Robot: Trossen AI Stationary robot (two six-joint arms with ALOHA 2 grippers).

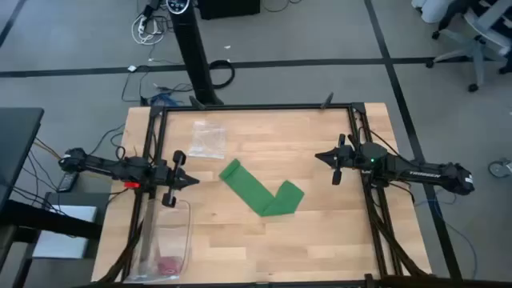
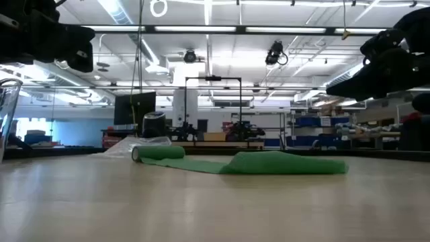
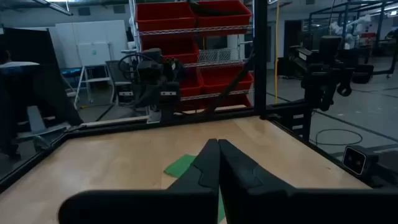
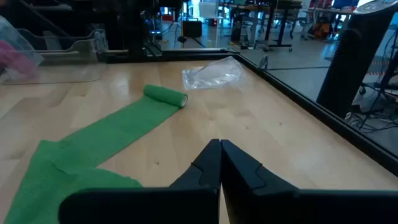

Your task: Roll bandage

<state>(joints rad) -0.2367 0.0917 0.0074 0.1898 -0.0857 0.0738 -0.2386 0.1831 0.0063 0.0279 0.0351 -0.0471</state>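
The green bandage [image 1: 260, 192] lies on the wooden table in a V shape, partly rolled at its far left end [image 4: 165, 94] and folded over at the near bend [image 1: 276, 210]. It also shows in the low view [image 2: 242, 163] and the left wrist view [image 3: 181, 165]. My left gripper [image 1: 194, 181] is shut and empty above the table's left side, pointing at the bandage. My right gripper [image 1: 320, 157] is shut and empty above the right side, pointing left.
A crumpled clear plastic bag [image 1: 208, 139] lies at the far left of the table. A clear plastic container [image 1: 166, 240] with a small pink item [image 1: 168, 266] stands at the near left. A black frame [image 1: 256, 107] runs around the table.
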